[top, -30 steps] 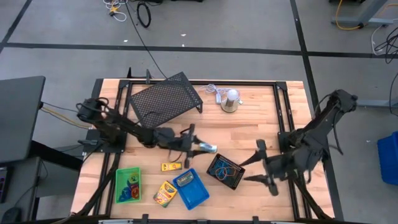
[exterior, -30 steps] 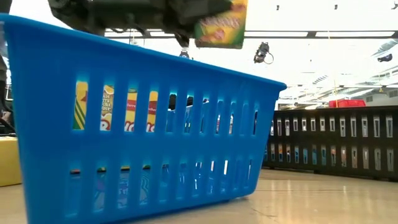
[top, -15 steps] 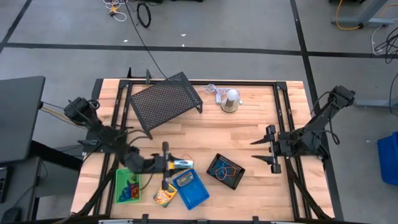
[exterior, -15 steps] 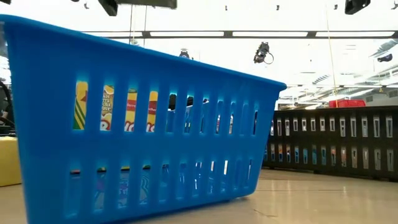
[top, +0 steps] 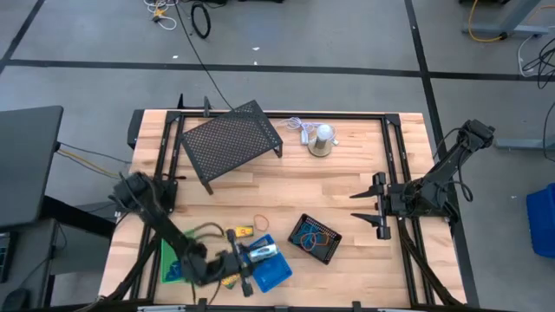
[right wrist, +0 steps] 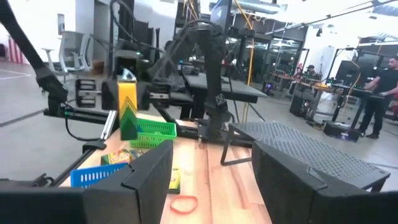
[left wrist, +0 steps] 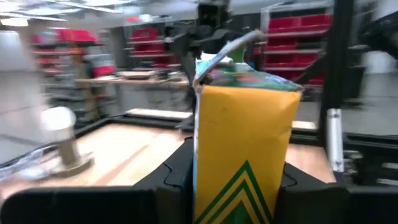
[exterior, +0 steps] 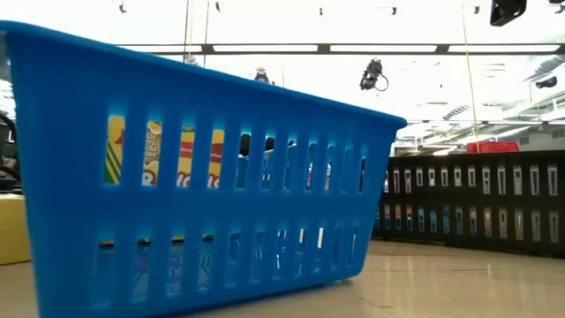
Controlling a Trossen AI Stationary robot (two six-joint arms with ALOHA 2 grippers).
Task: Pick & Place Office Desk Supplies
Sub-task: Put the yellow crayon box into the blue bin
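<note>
The left gripper (top: 247,269) is clamped on a yellow-green crayon box (left wrist: 244,149), which stands upright between the two dark fingers (left wrist: 177,168) in the left wrist view — the box's flap end is uppermost. In the high view this gripper sits at the near edge of the table (top: 347,182), over the blue tray (top: 270,274), with the left arm bent low along the table's left side. A second crayon box (top: 239,232) lies flat on the wood just beyond the blue tray, and an orange elastic loop (top: 260,222) lies beside it. The green tray (top: 169,260) sits left of the blue tray; the black-mesh tray (top: 314,238), holding coloured loops, sits to its right. The right gripper (top: 368,209) waits at the table's right side with its fingers spread and nothing between them — well apart from the trays. In the low view the blue tray's slotted wall fills the foreground.
</note>
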